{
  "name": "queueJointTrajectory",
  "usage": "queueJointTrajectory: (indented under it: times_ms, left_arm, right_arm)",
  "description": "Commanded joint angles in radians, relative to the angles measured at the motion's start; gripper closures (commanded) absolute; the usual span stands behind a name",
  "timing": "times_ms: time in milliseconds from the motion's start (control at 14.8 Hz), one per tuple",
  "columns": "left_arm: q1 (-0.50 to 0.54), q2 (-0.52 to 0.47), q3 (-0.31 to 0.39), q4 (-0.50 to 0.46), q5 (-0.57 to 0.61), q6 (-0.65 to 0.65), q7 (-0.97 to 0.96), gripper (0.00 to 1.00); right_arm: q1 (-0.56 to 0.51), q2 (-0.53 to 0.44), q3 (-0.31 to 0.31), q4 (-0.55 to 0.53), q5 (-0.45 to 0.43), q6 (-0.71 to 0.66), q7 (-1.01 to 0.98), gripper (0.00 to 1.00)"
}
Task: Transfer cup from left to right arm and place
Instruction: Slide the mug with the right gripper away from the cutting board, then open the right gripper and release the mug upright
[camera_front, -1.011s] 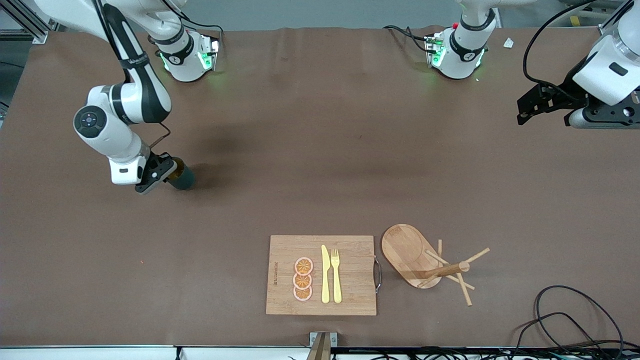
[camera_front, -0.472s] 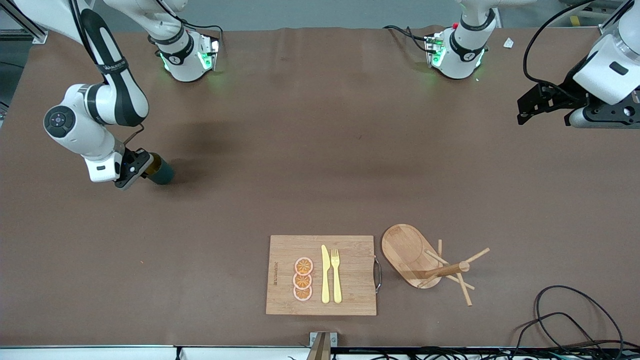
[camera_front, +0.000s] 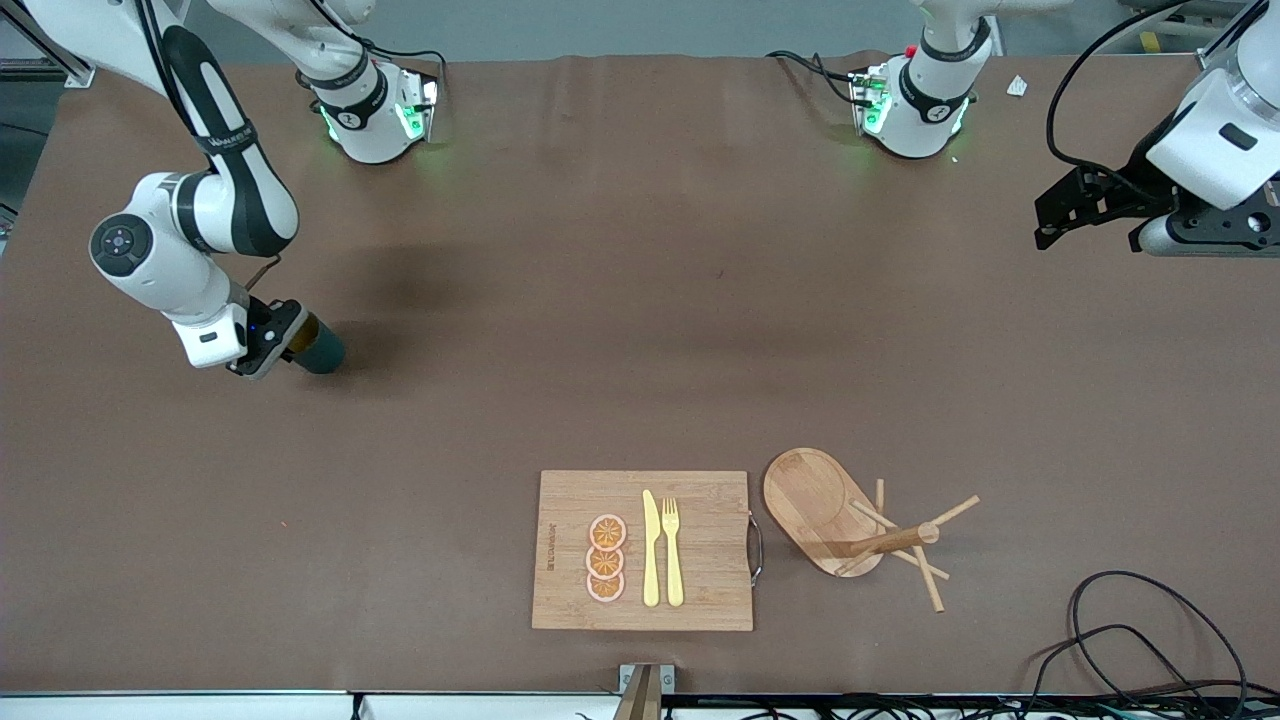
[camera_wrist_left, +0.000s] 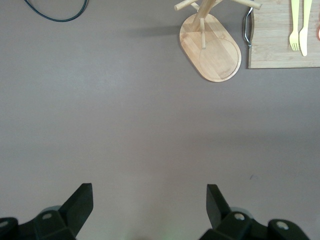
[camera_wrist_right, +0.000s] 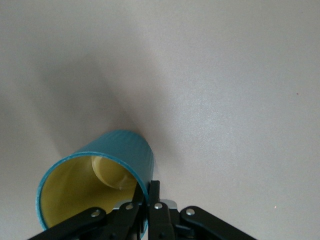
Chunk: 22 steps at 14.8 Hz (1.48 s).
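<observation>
The tabletop is covered in a matte brown sheet with faint creases. A rectangular bamboo cutting board with a metal handle lies near the front camera's edge; on it rest 3 round orange slices, a pale yellow knife and a matching fork. Just beside the board, toward the left arm's end, sits an oval wooden tray carrying a pegged wooden stand. A black cable loops near that corner.

The cup is a small cylinder, teal outside with a fine ribbed texture and glossy yellow inside. It is tilted, mouth toward the wrist camera, over the tabletop toward the right arm's end, its shadow cast just beside it.

The right pincer is clenched on the cup's rim, one finger inside the wall and one outside, wrist angled down and elbow bent. The left pincer hangs released, its fingers spread wide, over bare tabletop at the left arm's end; that arm waits
</observation>
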<state>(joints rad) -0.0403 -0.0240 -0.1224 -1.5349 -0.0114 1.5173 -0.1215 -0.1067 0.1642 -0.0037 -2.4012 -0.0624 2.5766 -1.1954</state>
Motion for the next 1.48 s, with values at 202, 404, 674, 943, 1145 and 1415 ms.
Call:
queueJointTrajectory:
  times_ms: [202, 404, 674, 943, 1145, 1415]
  left_arm:
    - [0.011, -0.017, -0.009, -0.011, 0.013, 0.007, 0.011, 0.0]
    - [0.01, -0.019, -0.009, -0.01, 0.014, 0.007, 0.011, 0.0]
    - [0.01, -0.019, -0.009, -0.01, 0.013, 0.007, 0.011, 0.0]
    - [0.01, -0.019, -0.008, -0.01, 0.014, 0.007, 0.013, 0.0]
    - [0.01, -0.019, -0.008, -0.01, 0.014, 0.007, 0.013, 0.0]
    - [0.008, -0.017, -0.008, -0.01, 0.014, 0.007, 0.01, 0.0]
  right_arm:
    - [-0.027, 0.024, 0.014, 0.01, -0.014, 0.004, -0.046, 0.93]
    - [-0.027, 0.023, 0.017, 0.014, 0.001, -0.013, -0.033, 0.0]
    - [-0.024, 0.02, 0.019, 0.043, 0.024, -0.073, -0.013, 0.0]
    - [-0.019, 0.02, 0.019, 0.164, 0.039, -0.235, -0.013, 0.0]
    - [-0.018, 0.003, 0.022, 0.22, 0.041, -0.315, -0.012, 0.0]
    - [-0.054, -0.109, 0.011, 0.289, 0.133, -0.478, 0.123, 0.0]
